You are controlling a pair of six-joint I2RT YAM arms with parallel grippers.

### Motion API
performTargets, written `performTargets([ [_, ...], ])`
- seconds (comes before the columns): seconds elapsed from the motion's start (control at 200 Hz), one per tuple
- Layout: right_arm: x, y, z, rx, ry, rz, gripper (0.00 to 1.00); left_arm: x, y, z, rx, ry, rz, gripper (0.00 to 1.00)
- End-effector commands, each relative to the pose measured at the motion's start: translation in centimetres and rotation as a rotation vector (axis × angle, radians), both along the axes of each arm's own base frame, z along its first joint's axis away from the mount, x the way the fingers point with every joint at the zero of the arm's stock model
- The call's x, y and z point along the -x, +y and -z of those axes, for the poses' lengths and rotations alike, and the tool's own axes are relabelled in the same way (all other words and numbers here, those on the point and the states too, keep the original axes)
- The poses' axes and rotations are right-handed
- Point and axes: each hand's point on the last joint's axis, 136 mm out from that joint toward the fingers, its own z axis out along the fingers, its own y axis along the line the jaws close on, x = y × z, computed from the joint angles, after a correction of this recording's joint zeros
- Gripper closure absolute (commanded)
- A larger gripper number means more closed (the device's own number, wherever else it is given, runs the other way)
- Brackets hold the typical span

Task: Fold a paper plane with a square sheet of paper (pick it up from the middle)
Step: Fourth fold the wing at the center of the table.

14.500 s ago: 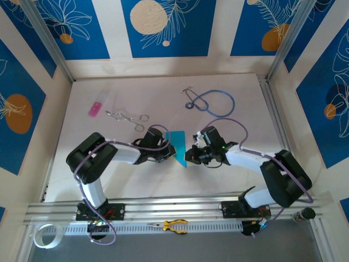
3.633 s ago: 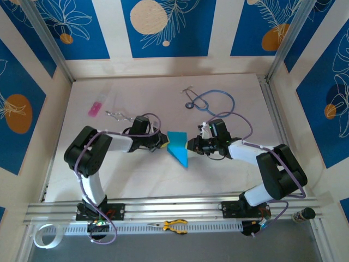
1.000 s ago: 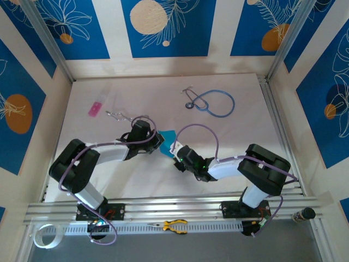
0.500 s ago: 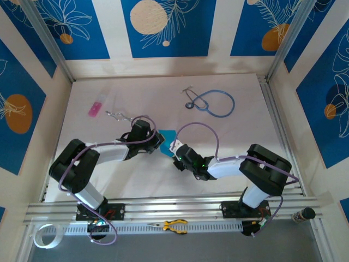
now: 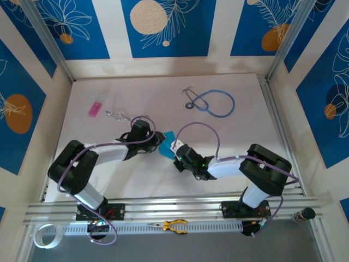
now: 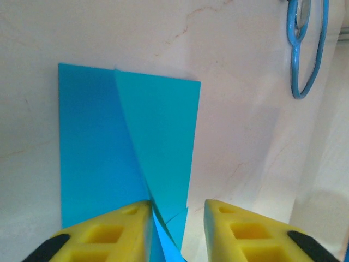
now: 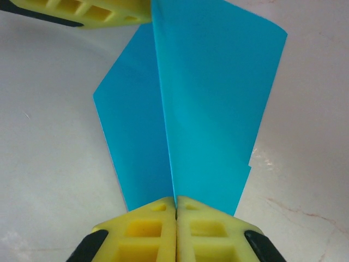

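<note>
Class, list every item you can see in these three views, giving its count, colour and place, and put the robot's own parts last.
folded paper: 1, cyan-blue, mid-table between the two arms, creased with one flap raised
stethoscope: 1, blue tube with metal ends, far right of the table
pink rectangle: 1, pink, far left of the table
metal tongs: 1, silver, just right of the pink rectangle
pliers: 1, yellow and black handles, on the near rail
tape roll: 1, white, near left corner
table: 1, pale marbled top
left arm: 1, black and white; yellow jaws open, the paper's crease between them
right arm: 1, black and white; yellow jaws shut on the paper's crease
</note>
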Motion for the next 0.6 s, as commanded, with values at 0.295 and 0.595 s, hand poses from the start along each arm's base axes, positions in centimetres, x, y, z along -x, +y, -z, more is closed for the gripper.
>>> performTargets([
  [0.295, 0.0, 1.1, -0.1, -0.193, 0.184, 0.051, 0.93, -0.4, 1.5, -2.5, -0.065, -0.069, -0.024, 0.6],
  [0.595, 0.3, 1.1, -0.2, -0.332, 0.329, 0.05, 0.94, -0.3, 1.9, -2.7, -0.08, -0.085, -0.019, 0.6],
])
